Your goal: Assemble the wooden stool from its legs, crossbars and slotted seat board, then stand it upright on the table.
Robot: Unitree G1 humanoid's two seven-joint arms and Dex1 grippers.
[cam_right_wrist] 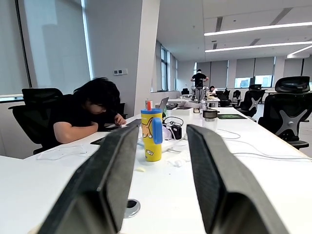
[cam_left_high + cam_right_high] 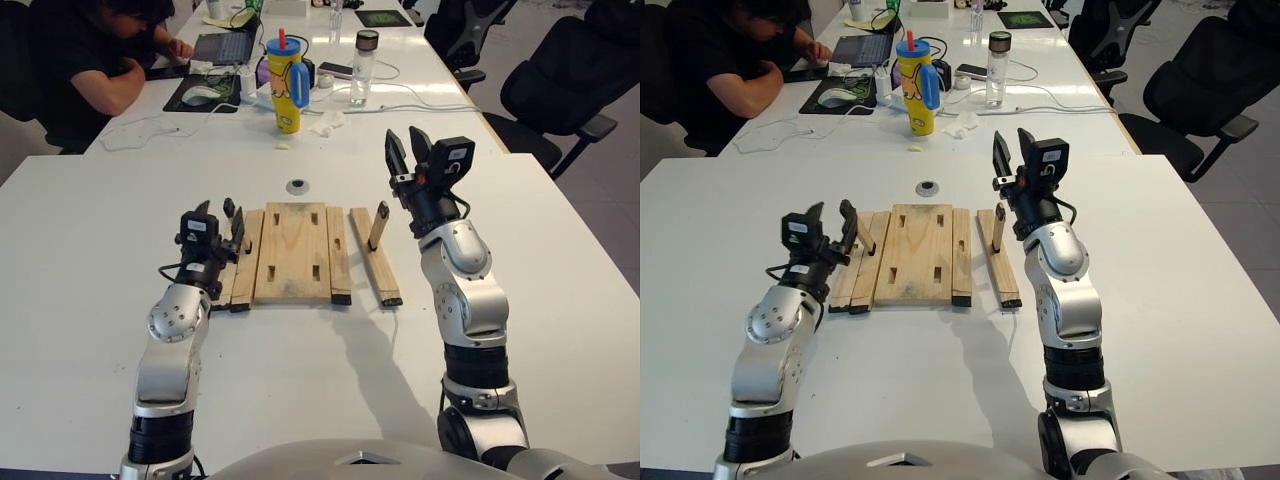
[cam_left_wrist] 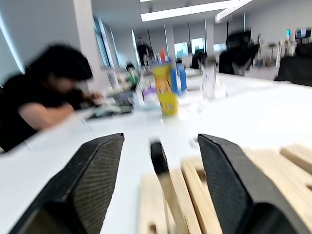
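On the white desk point(image 2: 100, 300), near edge first: left claw point(image 2: 220, 214) is raised at the left end of the wood layout, released, its two dark ribbed fingers point(image 3: 97, 180) spread wide. Btwn them, in the wrist view, a thin pale stick point(image 3: 165, 180) w/ a black tip stands tilted. The fingers aren't closed on it; can't tell if either touches.

Just beside it lie two flat slats point(image 2: 243, 262): long, narrow, pale raw wood, dark end caps toward the robot. Against their right side is the seat board point(image 2: 293, 250), a wide rectangular plank w/ visible grain and four small rectangular slots cut thru, lying flat. Snug vs its right edge is a third slat point(image 2: 339, 255), black-capped at the near end. After a small gap comes a fourth slat point(image 2: 376, 265), lying slightly angled, w/ a short dark-tipped peg point(image 2: 379, 224) standing tilted near its middle.

Right claw point(image 2: 405, 142) is raised off the desk near that peg, to its right. It's released and grasps nothing; its black wedge-shaped fingers point(image 1: 105, 180) are apart & point away from the robot.

Farther out there's a round grey grommet point(image 2: 297, 186) set in the desk surface. On the far desk point(image 2: 420, 120): tall yellow cup point(image 2: 285, 90) w/ blue handle, clear bottle point(image 2: 362, 68) w/ dark cap, laptop point(image 2: 225, 45), white mouse point(image 2: 202, 94) on a dark pad. Black office chairs point(image 2: 560, 80) at far right.
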